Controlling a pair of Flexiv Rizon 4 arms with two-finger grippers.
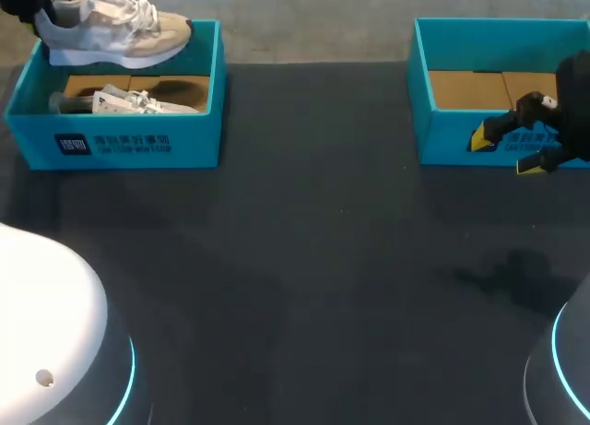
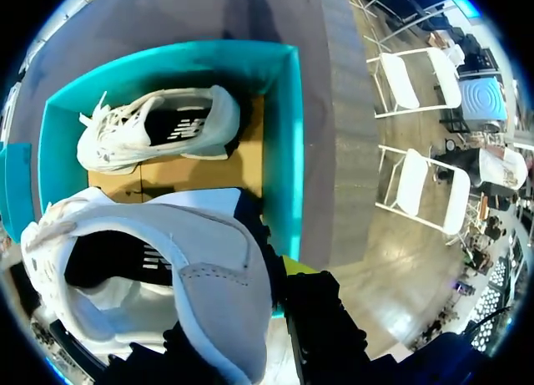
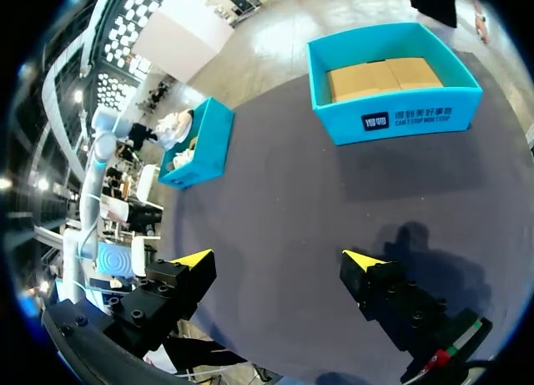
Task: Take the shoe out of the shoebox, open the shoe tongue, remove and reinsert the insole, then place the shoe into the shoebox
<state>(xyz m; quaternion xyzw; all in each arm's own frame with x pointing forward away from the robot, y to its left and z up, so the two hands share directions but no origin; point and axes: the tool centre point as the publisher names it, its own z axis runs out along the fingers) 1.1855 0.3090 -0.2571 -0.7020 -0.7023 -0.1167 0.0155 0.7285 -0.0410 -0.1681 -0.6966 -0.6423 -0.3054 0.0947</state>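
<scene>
Head cam overhead, wrist cams nearer; all see left shoebox [image 1: 111,141].

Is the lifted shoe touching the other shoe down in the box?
Apart. The head view shows the lifted shoe above the box back wall, with bare cardboard floor between it and the lying shoe; the left wrist view agrees.

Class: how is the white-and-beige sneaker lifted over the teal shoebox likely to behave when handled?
The white-and-beige fabric sneaker is probably light: held at its heel, it sits near level. Its thick sole looks stiff; laces likely flop.
</scene>
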